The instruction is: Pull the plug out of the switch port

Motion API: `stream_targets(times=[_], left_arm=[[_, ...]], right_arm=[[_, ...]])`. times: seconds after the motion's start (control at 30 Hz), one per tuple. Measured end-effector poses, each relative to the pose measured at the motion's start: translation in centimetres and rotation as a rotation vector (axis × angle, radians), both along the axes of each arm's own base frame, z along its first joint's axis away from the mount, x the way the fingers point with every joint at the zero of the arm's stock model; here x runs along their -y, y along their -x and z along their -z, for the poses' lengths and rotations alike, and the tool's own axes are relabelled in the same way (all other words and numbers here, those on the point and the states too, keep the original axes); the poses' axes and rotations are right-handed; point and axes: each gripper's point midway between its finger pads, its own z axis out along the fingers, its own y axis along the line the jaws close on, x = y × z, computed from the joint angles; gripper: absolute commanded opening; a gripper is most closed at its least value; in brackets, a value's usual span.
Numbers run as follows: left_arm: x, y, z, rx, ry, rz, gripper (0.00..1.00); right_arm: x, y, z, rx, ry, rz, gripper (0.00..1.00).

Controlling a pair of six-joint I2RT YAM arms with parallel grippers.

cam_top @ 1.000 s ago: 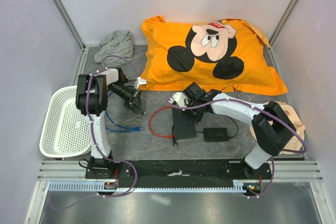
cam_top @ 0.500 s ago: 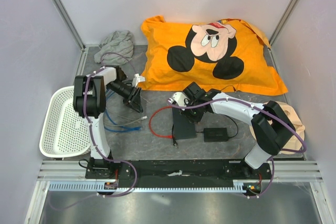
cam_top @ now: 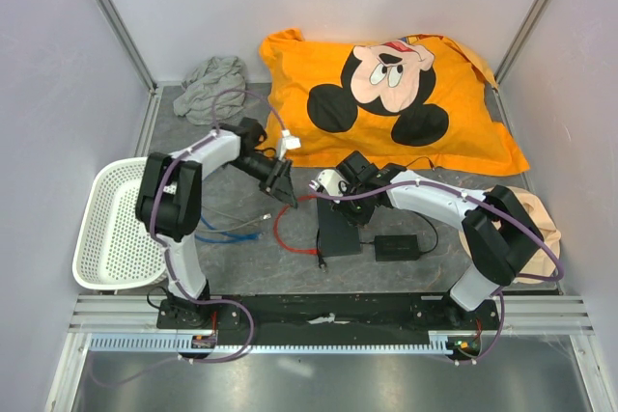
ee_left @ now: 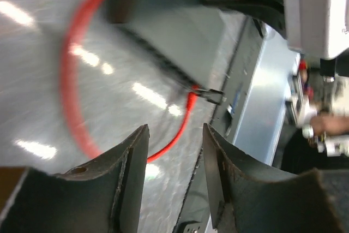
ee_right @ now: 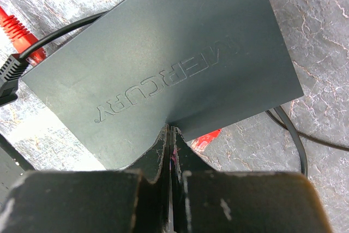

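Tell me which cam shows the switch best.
Right wrist: the switch fills the frame, sharp, lettering readable. Top external shows it small, partly under the right arm. Left wrist shows only a blurred part.

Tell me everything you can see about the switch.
The switch is a flat, thin, dark matte box, plastic-looking, with MERCURY embossed on top. It lies flat on the grey table between the arms. A red plug and a black plug meet one edge; the shut right gripper seems to press its top.
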Motion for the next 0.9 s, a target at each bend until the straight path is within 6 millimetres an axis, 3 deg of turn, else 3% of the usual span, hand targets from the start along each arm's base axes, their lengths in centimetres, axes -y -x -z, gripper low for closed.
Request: stream_targets(times=[0.1, 0.23, 0.43, 0.47, 0.57, 0.9], left_arm=[[2.0, 3.5, 1.0, 0.0, 0.008, 0.114, 0.57], [2.9, 7.9, 2.0, -0.001, 0.006, 0.191, 0.55], [3.9, 8.8, 2.6, 0.028, -0.031, 0.059, 0.59], [4.0, 9.1, 2.4, 0.039, -0.038, 0.044, 0.63], [4.8, 10.0, 1.6, 0.077, -0.085, -0.049, 0.63], [5.3, 10.8, 1.6, -0.024, -0.144, -0.291, 0.64]], right_arm=[[0.0, 0.0, 0.0, 0.001, 0.001, 0.0, 0.0], [0.2, 0.1, 0.0, -0.001, 0.007, -0.001, 0.0], [0.2, 0.0, 0.0, -0.008, 0.011, 0.004, 0.0], [0.2, 0.0, 0.0, -0.009, 0.01, 0.004, 0.0], [0.2, 0.1, 0.1, -0.013, 0.005, -0.005, 0.0], [0.2, -0.9, -0.2, -0.059, 0.007, 0.067, 0.0]])
